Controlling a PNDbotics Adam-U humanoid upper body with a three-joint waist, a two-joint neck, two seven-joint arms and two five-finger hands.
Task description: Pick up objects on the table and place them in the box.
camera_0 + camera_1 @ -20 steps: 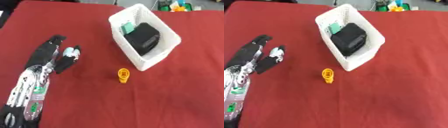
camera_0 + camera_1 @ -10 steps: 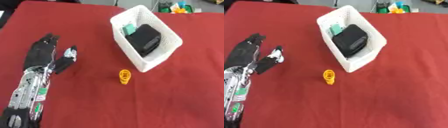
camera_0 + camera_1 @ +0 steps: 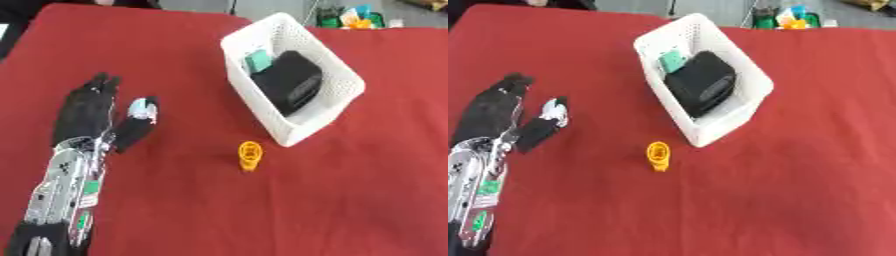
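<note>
Left hand (image 3: pixel 87 112) was seen flat over the left of the surface (image 3: pixel 350 200), fingers straight, nothing held. Yellow piece (image 3: pixel 249 155) lay just near of the box (image 3: pixel 262 40), well apart. A careless reach could knock it away.

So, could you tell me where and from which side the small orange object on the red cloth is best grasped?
Probably a pinch across the round upper part of the small orange object, coming from above or the left hand's side: the white plastic basket sits behind it, while the left lies open.
</note>
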